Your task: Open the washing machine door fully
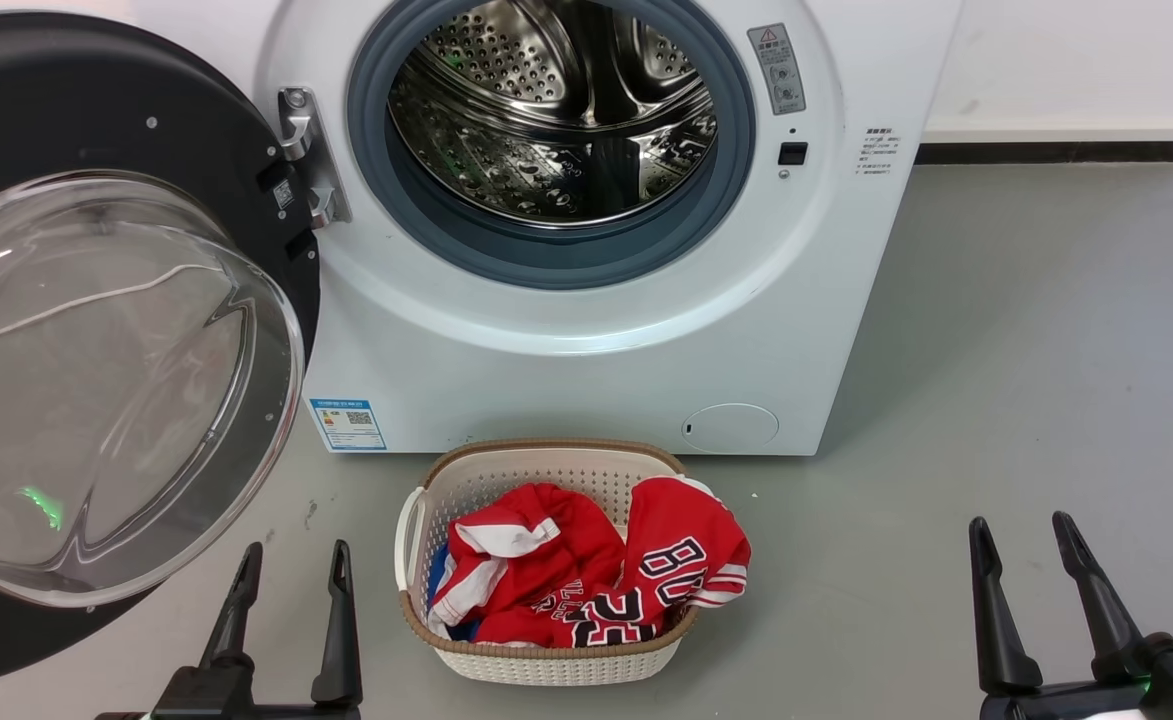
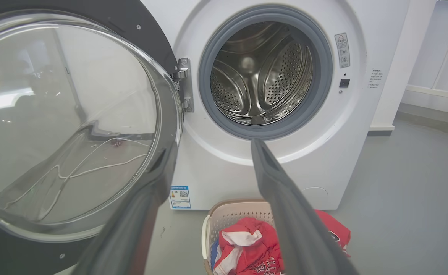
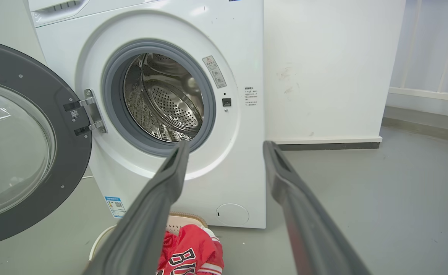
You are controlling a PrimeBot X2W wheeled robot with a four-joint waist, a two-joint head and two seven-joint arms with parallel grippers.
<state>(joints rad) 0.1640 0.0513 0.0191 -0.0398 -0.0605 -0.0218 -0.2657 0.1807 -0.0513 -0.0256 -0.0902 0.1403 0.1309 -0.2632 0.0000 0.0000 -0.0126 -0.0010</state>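
The washing machine door (image 1: 116, 250) is a black disc with a clear domed glass bowl. It stands swung wide to the left on its metal hinge (image 1: 306, 155), baring the steel drum (image 1: 556, 110). The door (image 2: 71, 122) bulks large at the left of the left wrist view, and the door (image 3: 25, 145) is at the left edge of the right wrist view. My left gripper (image 1: 291, 570) is open at the lower left, just below the door's rim, holding nothing. At the lower right my right gripper (image 1: 1021, 540) is open and empty, well apart from the machine.
A cream laundry basket (image 1: 426, 500) with red and white clothes (image 1: 596, 570) stands on the grey floor in front of the white machine (image 1: 566, 370). A small round white service cap (image 1: 731, 427) sits low on the machine. A white wall with a dark skirting (image 1: 1056, 152) runs right.
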